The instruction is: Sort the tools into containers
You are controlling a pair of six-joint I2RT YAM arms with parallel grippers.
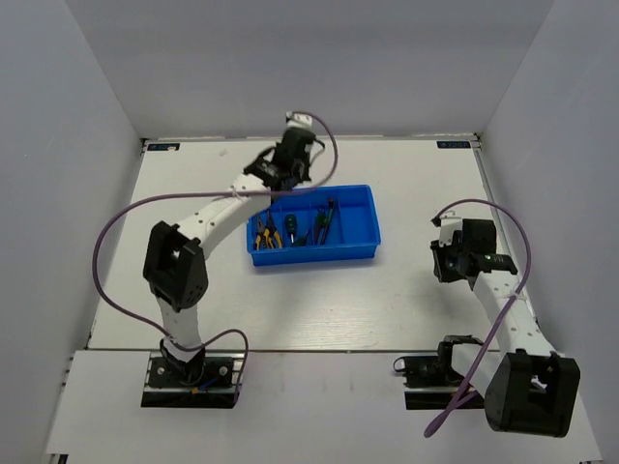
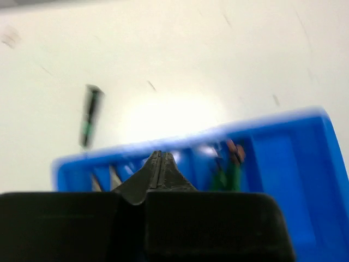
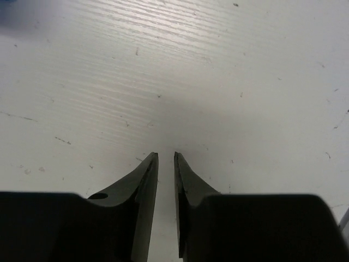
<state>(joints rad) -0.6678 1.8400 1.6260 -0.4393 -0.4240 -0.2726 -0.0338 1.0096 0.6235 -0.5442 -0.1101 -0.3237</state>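
The blue tray (image 1: 360,224) lies mid-table. It holds yellow-and-black pliers (image 1: 263,235), a green-handled screwdriver (image 1: 290,230) and more green-and-dark tools (image 1: 325,221). My left gripper (image 1: 280,180) hovers over the tray's far left rim. In the blurred left wrist view it (image 2: 162,158) is shut with nothing between its fingers, above the tray (image 2: 283,164). A dark rod-like tool with a green band (image 2: 90,115) lies on the table beyond the tray. Green-handled tools with reddish ends (image 2: 229,169) sit inside. My right gripper (image 1: 453,261) (image 3: 166,155) is slightly open and empty over bare table, right of the tray.
White walls enclose the table on the left, right and back. The table (image 1: 319,300) is white and scuffed. Purple cables loop from both arms. The right arm's base sits at the near right edge (image 1: 527,387).
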